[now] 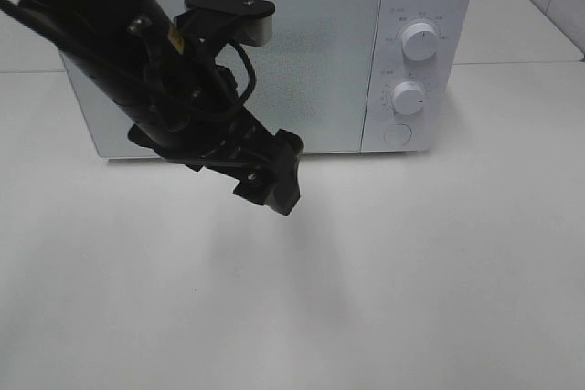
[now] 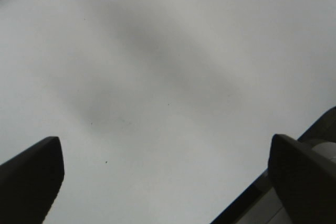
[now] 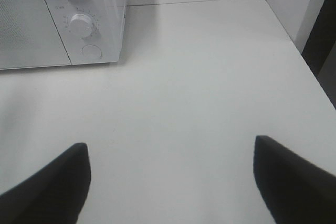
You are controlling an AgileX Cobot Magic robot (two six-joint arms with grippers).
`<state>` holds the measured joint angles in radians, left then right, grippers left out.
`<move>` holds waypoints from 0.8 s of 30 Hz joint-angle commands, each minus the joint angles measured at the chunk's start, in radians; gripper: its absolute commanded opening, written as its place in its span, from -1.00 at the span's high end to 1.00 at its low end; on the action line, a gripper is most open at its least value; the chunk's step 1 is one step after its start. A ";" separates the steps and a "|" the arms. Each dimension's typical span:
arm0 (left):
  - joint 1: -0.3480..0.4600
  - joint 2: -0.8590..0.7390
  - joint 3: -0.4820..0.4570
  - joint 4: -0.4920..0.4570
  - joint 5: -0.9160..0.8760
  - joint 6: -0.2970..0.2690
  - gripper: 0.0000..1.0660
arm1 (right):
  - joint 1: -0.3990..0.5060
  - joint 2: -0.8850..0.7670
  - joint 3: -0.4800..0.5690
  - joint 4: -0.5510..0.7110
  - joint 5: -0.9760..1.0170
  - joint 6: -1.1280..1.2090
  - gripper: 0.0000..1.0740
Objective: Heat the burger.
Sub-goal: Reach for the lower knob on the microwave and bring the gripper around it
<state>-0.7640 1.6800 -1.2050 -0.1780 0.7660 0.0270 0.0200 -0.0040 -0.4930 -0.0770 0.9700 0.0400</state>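
Microwave (image 1: 274, 43) door shut, left gripper (image 2: 165, 145) agape and empty before it, right gripper (image 3: 170, 144) agape, burger unseen.

Bright, even light casts a soft, blurry-edged grey shadow on the white table (image 1: 457, 299).

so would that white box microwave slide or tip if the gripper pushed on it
The white boxy microwave is wide and low, so it probably won't tip. It sits flat on the smooth white table, so a firm push could slide it back. Its upper round white knob looks smooth, likely slippery to turn.
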 commanded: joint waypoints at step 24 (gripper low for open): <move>0.580 -0.252 0.005 0.000 0.364 0.064 -0.84 | -0.007 -0.030 0.003 0.003 -0.009 -0.010 -0.41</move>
<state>-0.2050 1.4500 -1.2080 -0.1730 1.1140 0.0850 0.0200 -0.0040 -0.4930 -0.0770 0.9700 0.0400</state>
